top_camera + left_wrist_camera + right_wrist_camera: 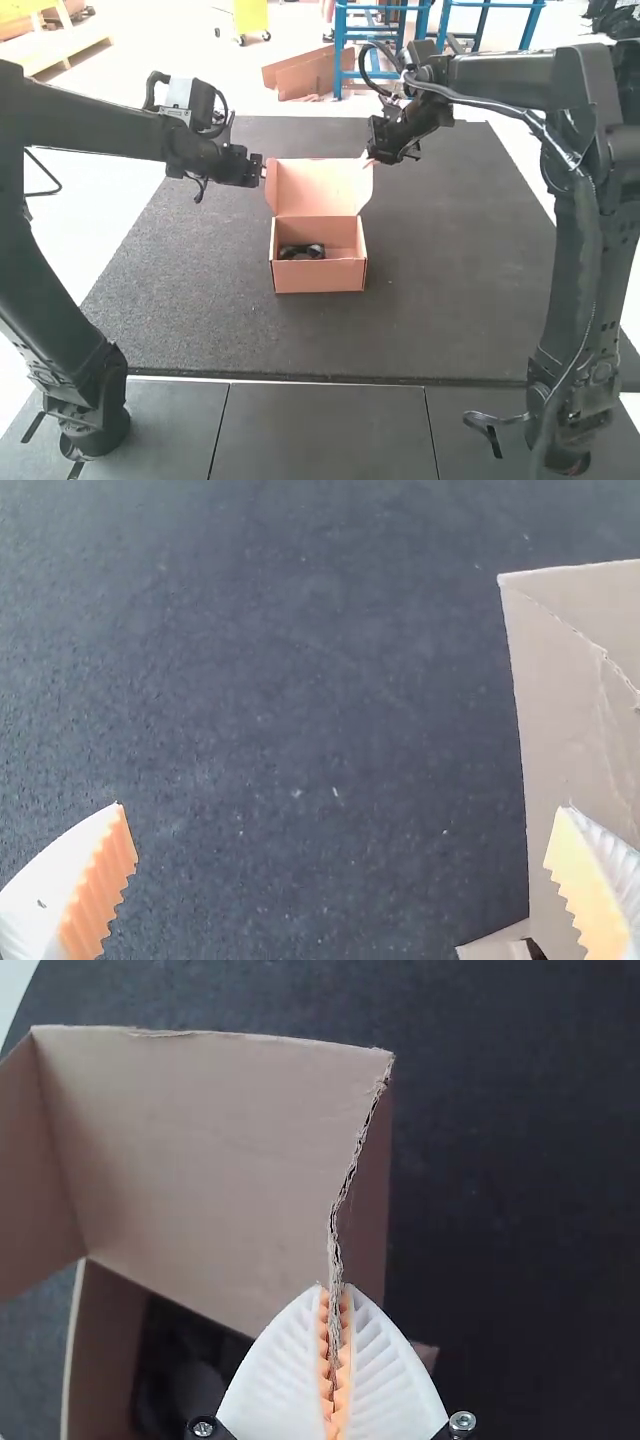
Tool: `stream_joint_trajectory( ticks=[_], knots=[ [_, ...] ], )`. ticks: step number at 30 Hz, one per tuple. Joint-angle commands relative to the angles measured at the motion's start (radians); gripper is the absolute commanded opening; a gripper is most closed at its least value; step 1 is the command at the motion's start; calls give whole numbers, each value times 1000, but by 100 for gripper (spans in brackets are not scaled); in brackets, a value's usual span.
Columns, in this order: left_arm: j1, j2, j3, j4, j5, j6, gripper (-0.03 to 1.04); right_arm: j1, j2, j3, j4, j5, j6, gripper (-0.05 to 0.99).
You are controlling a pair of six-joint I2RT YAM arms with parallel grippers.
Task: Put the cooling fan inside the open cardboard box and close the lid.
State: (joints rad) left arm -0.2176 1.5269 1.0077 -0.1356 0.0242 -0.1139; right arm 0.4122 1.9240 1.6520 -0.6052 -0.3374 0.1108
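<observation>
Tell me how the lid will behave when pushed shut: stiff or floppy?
Probably stiff: the lid stands upright and flat. The thin, ragged flap edge in the right gripper may bend or tear. The small box looks light; it might slide.

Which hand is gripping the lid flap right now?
The right hand, shut on the lid's side flap; the left hand is open, holding nothing.

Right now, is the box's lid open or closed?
Open: the lid stands up behind the cardboard box, pinched by the right gripper, and the fan shows inside.
</observation>
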Motion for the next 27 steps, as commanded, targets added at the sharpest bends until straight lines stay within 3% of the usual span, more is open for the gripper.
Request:
stream_joint_trajectory(
  ticks=[1, 7, 15, 27],
  knots=[
    [-25, 3, 31, 1, 11, -9, 97, 27, -34, 15, -31, -49, -11, -1],
    [-39, -4, 34, -16, 11, -20, 97, 36, -43, 8, -88, -81, -26, -1],
    [-42, -20, 20, -81, 10, -21, 97, 51, -43, 5, -265, -114, -97, -1],
    [-46, -88, -44, -133, 11, -20, 97, 83, -72, -27, -283, -150, -97, -1]
  ],
)
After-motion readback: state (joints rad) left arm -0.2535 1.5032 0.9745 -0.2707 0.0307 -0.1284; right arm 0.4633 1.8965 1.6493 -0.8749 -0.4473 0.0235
